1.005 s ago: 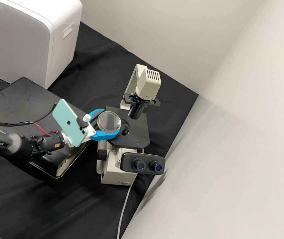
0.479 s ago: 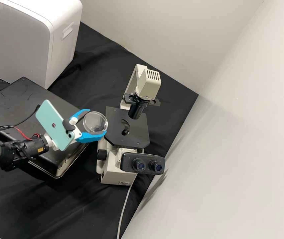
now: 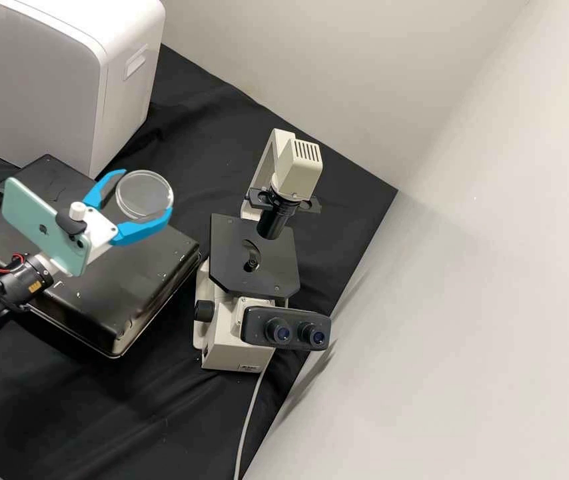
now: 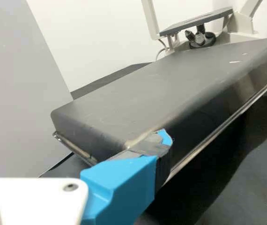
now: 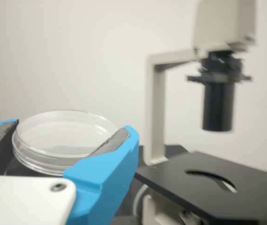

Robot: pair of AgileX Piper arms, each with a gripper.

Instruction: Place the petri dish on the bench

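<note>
**Dish in the claw, not yet on the bench**

We see the right gripper (image 3: 140, 199) clamped on the petri dish (image 5: 63, 136), one blue finger on each side of its clear wall. The dish sits roughly level between them and looks empty, as far as we can tell. In the high view it hangs in the air above the dark flat case (image 3: 131, 267), well apart from the microscope (image 3: 258, 313), whose black stage (image 3: 258, 257) is bare.

We judge the pick-up done and the carry under way. The placing itself is all left to do. The dish touches no surface, and what lies under it is the case lid, which serves as the bench. As we read it, the arm has yet to lower the dish onto the case lid until its base rests flat, and then part the fingers and draw back.

The left gripper (image 4: 75, 136) is low beside the case's near edge. Its fingers stand wide apart with nothing between them, so it has no part in holding the dish.
</note>
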